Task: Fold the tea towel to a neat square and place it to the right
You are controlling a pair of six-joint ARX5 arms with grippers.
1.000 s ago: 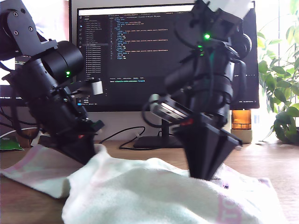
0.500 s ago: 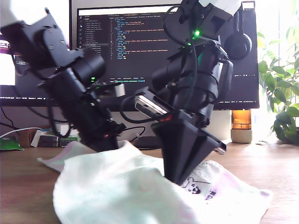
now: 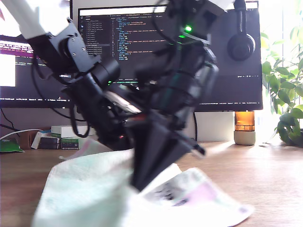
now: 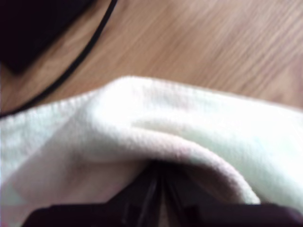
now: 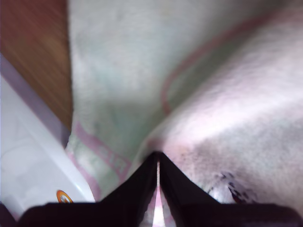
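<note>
Item: towel (image 3: 90, 189), mid-fold on counter (image 3: 265, 175), in front of the monitor (image 3: 142, 47).

Soft, fluffy terry, light and limp (a judgement: it will sag and drape, so take it at an edge or corner). My first claw (image 4: 158, 189) is clamped on a pale fold of it; my second claw (image 5: 157, 175) is pinched onto a pink-banded part. Towel raised at the grips, the rest lying on the counter.

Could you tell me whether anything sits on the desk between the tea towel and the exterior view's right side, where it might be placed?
Nothing visible does: the wooden desk beyond the tea towel looks bare; the plant and amber jar stand further back.
</note>
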